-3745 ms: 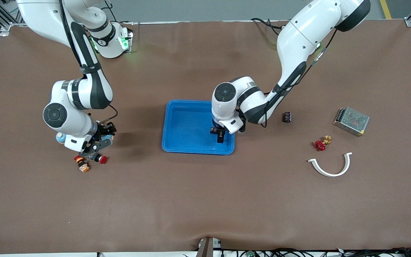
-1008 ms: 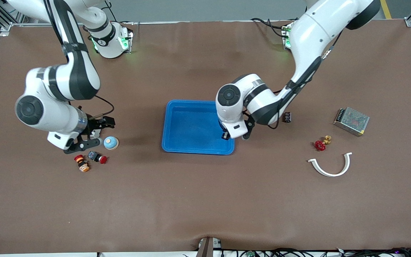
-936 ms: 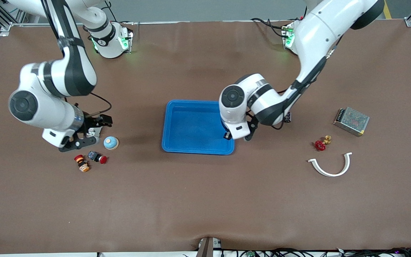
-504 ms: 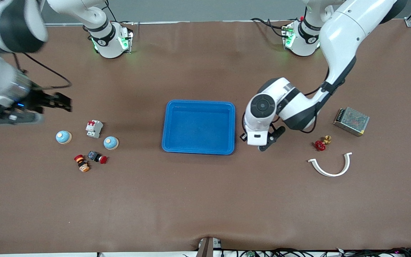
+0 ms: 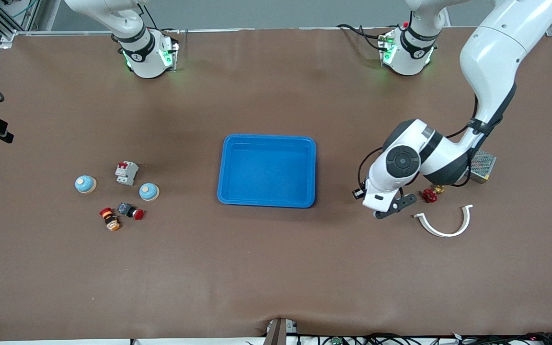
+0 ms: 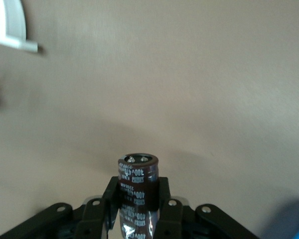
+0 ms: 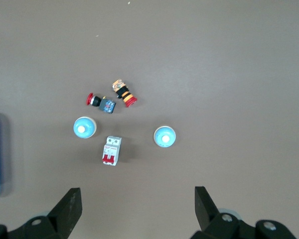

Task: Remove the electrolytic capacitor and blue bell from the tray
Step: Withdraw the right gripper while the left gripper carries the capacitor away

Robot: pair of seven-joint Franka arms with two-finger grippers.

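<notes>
Brown matting covers the table [image 5: 276, 268], with a blue tray [image 5: 266, 140] at its centre, nothing inside it. The left gripper [image 6: 138, 209] hangs over bare mat between the tray and the white curved bracket [image 5: 443, 223], toward the left arm's end of the table; its fingers [image 6: 165, 201] clamp a dark cylindrical capacitor [image 6: 137, 186], held upright with its terminal end facing the wrist camera. Near that gripper lie a red valve handle [image 5: 429, 195] and a metal mesh box [image 5: 482, 164] partly covered by the arm. The right gripper [image 7: 137, 209] is raised high at the right arm's end of the table, jaws spread wide and holding nothing. Below it sit two pale blue bells [image 7: 84, 127] [image 7: 165, 136], well apart, with a white circuit breaker [image 7: 111, 151] between them. Two push-button switches [image 7: 112, 96] lie just beside each other, nearer the front camera than the bells.
</notes>
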